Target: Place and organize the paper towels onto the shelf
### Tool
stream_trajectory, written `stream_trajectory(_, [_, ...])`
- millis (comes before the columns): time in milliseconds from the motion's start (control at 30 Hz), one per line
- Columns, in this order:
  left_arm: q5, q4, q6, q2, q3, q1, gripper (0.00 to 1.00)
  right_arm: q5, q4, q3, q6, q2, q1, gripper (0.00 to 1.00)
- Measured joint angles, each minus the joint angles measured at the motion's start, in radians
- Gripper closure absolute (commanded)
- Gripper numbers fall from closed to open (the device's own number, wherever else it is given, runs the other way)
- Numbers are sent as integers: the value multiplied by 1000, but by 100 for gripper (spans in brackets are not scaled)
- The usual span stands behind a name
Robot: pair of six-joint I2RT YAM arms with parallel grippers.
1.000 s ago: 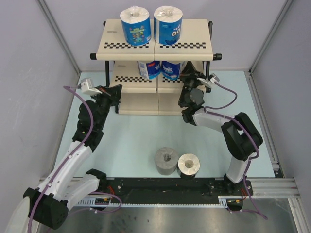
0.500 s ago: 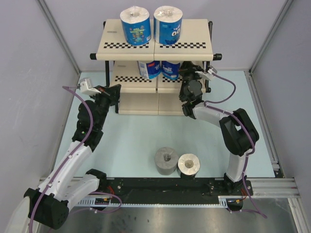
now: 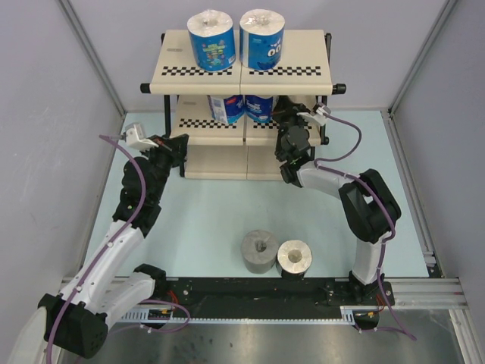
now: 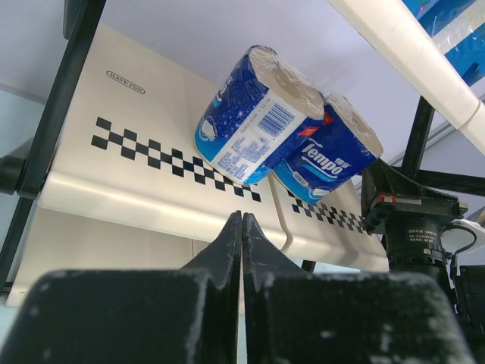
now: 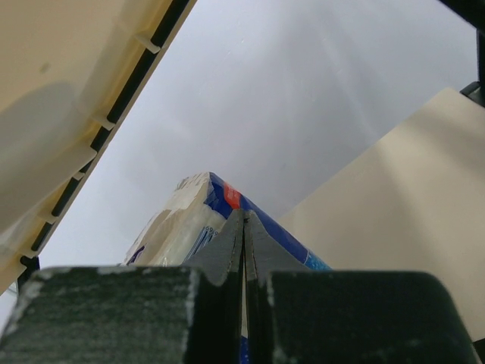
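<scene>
Nearest the bases, on the worktop (image 3: pixel 204 220): grey roll (image 3: pixel 259 251) and pale roll (image 3: pixel 294 258), upright, cores up, side by side, unshelved.

Further off: left tool (image 4: pixel 241 227) pressed together, empty, just beside the middle tier of the shelf (image 3: pixel 198 129).

Right tool (image 5: pixel 244 220) likewise together, tip apparently against the tilted Tempo roll (image 4: pixel 330 155), with the barcode roll (image 4: pixel 254 114) leaning beyond, both to its left. Judged: leftward nudge under way.

Top tier: two upright blue rolls (image 3: pixel 211 39).

The left gripper (image 4: pixel 241 221), jaws pressed together, points at the shelf (image 4: pixel 114 186), where a barcode-marked blue roll (image 4: pixel 254 114) leans against a Tempo-labelled roll (image 4: pixel 333 155) by the checkered strip (image 4: pixel 151 152).
</scene>
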Motion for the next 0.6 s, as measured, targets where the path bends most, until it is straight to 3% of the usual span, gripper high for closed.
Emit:
stream_trajectory(400, [-1, -40, 0, -28, 0, 2, 99, 9, -8, -26, -34, -22, 18, 100])
stream_trajectory(600, [-8, -126, 0, -76, 0, 2, 93, 10, -31, -191, -74, -210, 60, 93])
